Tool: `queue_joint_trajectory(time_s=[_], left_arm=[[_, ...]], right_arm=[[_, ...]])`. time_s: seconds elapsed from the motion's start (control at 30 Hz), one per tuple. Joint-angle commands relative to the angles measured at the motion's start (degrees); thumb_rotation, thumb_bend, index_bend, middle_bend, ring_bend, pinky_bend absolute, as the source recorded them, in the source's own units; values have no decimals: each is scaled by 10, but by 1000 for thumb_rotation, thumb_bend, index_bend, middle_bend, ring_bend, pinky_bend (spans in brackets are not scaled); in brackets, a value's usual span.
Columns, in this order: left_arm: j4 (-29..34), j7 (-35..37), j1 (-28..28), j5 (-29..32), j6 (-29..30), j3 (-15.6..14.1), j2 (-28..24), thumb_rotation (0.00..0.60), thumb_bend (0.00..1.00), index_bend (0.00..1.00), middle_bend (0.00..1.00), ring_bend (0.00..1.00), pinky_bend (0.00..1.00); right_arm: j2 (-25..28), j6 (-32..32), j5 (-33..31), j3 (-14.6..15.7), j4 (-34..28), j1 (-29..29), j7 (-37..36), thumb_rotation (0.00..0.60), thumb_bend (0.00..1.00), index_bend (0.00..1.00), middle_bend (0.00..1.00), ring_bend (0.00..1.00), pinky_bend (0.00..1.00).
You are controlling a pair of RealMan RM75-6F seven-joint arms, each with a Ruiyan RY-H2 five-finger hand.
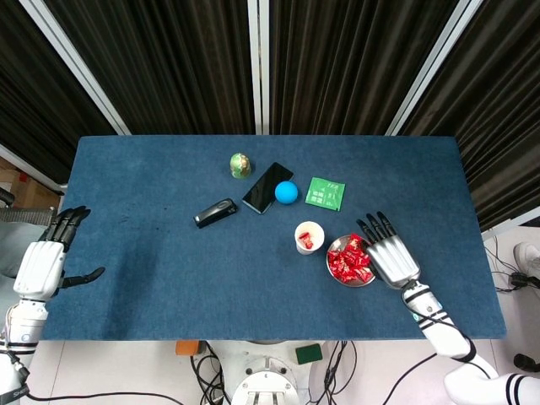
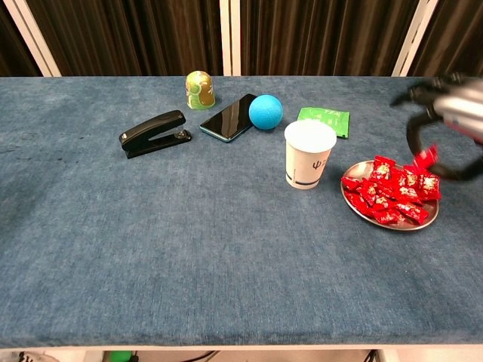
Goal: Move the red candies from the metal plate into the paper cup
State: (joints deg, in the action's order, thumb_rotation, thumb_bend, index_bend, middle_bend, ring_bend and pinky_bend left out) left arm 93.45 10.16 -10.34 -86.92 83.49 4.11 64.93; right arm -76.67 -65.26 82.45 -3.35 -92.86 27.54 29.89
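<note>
A metal plate (image 1: pixel 337 279) (image 2: pixel 361 212) heaped with red candies (image 1: pixel 349 261) (image 2: pixel 394 191) lies at the front right of the blue table. Just left of it stands the white paper cup (image 1: pixel 309 238) (image 2: pixel 309 155), with red candy visible inside from the head view. My right hand (image 1: pixel 390 254) (image 2: pixel 444 121) is lifted above the plate's right side and pinches one red candy (image 2: pixel 428 156). My left hand (image 1: pixel 44 261) hangs open off the table's left edge, holding nothing.
Behind the cup lie a green packet (image 2: pixel 324 118), a blue ball (image 2: pixel 266 111), a black phone (image 2: pixel 229 117), a green-gold egg-shaped toy (image 2: pixel 199 90) and a black stapler (image 2: pixel 153 133).
</note>
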Motion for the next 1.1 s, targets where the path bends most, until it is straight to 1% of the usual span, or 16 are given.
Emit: queue_joint_trajectory(time_s=[0.03, 0.23, 0.47, 0.53, 0.6, 0.7, 0.8, 0.97, 1.1], left_arm=[[0, 0, 0, 0, 1, 0, 0, 600, 86, 100, 66, 51, 223], [1, 0, 1, 0, 3, 1, -1, 600, 86, 100, 66, 51, 223], [0, 5, 1, 3, 1, 1, -2, 600, 85, 100, 66, 51, 223], [-2, 6, 2, 3, 1, 1, -2, 600, 86, 100, 66, 51, 223], [-3, 7, 2, 3, 1, 1, -2, 600, 86, 100, 66, 51, 223], [-4, 8, 3, 4, 2, 1, -2, 600, 85, 100, 66, 51, 223], [-4, 7, 3, 3, 2, 1, -1, 600, 85, 100, 66, 51, 223], [-3, 4, 3, 2, 2, 1, -1, 600, 86, 100, 66, 51, 223], [-2, 2, 2, 0, 1, -1, 0, 600, 86, 100, 66, 51, 223]], right_arm=[[-1, 5, 5, -25, -15, 24, 8, 600, 381, 581, 73, 0, 0], [-32, 52, -12, -58, -12, 79, 40, 600, 378, 581, 73, 0, 0], [-77, 91, -46, -70, 18, 119, 69, 600, 374, 578, 72, 0, 0], [-82, 96, -56, -71, 22, 125, 73, 600, 367, 548, 72, 0, 0], [-84, 98, -62, -71, 24, 130, 76, 600, 359, 481, 70, 0, 0], [-83, 98, -65, -71, 21, 135, 76, 600, 351, 361, 67, 0, 0], [-82, 96, -64, -68, 18, 137, 72, 600, 349, 309, 67, 0, 0], [-72, 78, -52, -60, 5, 132, 64, 600, 348, 295, 67, 0, 0], [-35, 24, -28, -39, -19, 95, 50, 600, 348, 316, 70, 0, 0]])
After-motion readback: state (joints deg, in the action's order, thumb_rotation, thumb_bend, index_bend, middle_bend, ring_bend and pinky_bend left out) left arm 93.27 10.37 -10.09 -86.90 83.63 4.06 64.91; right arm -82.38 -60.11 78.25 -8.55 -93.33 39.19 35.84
